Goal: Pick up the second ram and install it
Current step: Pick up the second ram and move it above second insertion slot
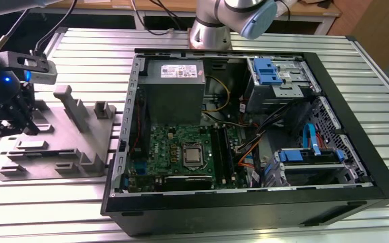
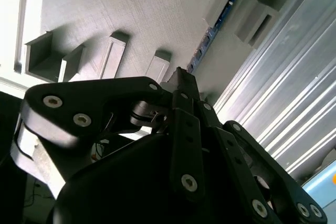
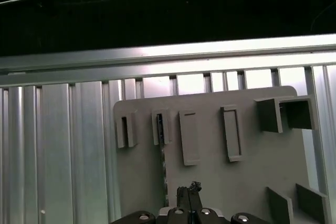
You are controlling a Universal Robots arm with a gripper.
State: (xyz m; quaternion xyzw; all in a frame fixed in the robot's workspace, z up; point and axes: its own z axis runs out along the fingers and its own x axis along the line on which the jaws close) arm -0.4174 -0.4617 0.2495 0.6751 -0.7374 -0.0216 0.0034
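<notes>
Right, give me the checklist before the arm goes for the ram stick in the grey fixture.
1. The second ram seated on edge in the grey fixture: ok.
2. The gripper around the stick: not ok, it sits beside it.
3. Jaws open for the pick: not ok, they look shut.
4. Side of the computer case open: ok.
5. Free memory slot on the motherboard: cannot tell.

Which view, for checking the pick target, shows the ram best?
The second wrist view: the ram shows its blue-green face. The first wrist view gives a thin edge-on line; the exterior view, too small to tell.
</notes>
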